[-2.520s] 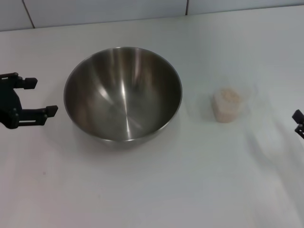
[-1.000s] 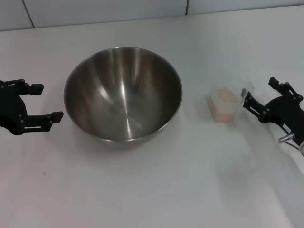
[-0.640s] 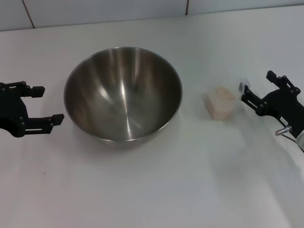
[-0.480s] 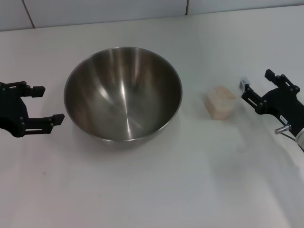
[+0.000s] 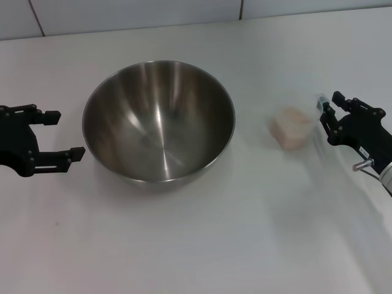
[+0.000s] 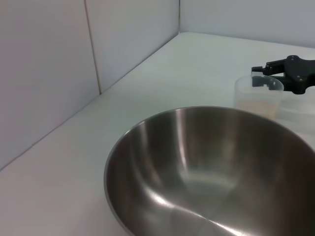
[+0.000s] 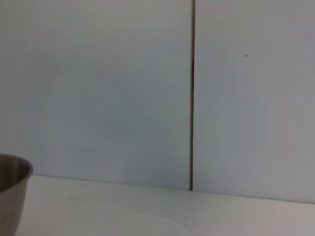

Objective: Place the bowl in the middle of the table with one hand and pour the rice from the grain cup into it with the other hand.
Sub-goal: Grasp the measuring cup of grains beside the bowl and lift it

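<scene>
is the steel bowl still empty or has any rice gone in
Empty. The bowl shows only bare shiny metal inside in the head and left wrist views; the rice sits in the grain cup.

The bowl is shiny brushed silver steel, with pale streaks of reflected light inside. The table is plain matte white. The cup is clear, almost colourless, and the rice in it is pale beige. Both grippers, left and right, are black. The wall is light grey-white tile with dark seams.
</scene>
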Tool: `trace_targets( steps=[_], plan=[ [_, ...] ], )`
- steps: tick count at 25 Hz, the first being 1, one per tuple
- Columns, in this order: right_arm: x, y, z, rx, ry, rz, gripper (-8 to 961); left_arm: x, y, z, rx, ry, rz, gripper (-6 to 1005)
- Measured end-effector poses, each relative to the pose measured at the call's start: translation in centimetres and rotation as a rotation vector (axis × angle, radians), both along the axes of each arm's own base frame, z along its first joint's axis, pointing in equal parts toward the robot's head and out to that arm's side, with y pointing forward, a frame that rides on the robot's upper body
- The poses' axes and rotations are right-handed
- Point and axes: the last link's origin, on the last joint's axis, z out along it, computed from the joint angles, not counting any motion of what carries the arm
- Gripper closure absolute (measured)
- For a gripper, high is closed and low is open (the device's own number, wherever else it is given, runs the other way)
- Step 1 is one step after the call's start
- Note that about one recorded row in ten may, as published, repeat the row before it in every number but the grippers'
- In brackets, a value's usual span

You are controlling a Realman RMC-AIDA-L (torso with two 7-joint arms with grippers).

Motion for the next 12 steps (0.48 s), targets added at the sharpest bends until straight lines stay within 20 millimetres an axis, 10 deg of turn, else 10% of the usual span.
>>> trace_targets(
  steps=[12],
  plan=[
    [-0.13,0.0,-0.07,0.0,0.007,0.004,928,0.09,0.02,-0.11,-0.006,0.003,-0.004,185]
  ],
)
